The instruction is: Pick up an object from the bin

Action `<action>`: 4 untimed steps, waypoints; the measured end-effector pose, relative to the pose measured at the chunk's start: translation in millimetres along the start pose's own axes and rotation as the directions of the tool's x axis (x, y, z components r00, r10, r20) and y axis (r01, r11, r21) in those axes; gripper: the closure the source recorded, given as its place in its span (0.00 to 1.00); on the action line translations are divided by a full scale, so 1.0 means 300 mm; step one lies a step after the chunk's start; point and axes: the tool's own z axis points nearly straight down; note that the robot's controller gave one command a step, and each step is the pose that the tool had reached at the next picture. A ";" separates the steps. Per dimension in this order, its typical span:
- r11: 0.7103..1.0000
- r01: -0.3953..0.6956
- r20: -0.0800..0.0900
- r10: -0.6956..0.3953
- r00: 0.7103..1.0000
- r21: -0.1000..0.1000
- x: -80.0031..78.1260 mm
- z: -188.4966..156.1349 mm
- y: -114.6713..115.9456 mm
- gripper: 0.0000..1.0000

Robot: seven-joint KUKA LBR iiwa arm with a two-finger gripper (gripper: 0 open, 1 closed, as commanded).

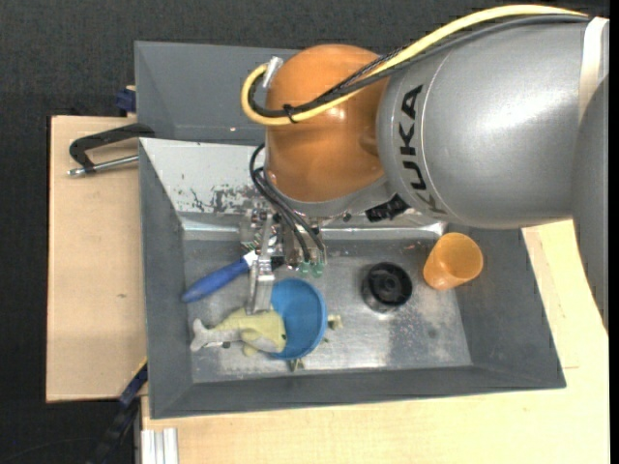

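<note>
Pale yellow toy animal (242, 333) lies low on the left of the bin (160, 259) floor, touching a tipped blue bowl (300, 319). Gripper (258, 293) stands just above where the two meet; open or closed, cannot tell. Blue pen-like stick (218, 280) just left of it. Black round part (387, 285) and orange cup (453, 261) are well to the right.
</note>
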 end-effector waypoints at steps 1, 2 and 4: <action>0.997 -0.076 -0.007 0.076 0.997 0.005 0.001 0.222 -0.200 0.00; 1.000 0.031 -0.012 -0.031 0.999 0.003 0.068 0.547 -0.421 0.00; 1.000 -0.029 0.013 0.029 0.999 -0.002 0.033 -0.102 -0.443 1.00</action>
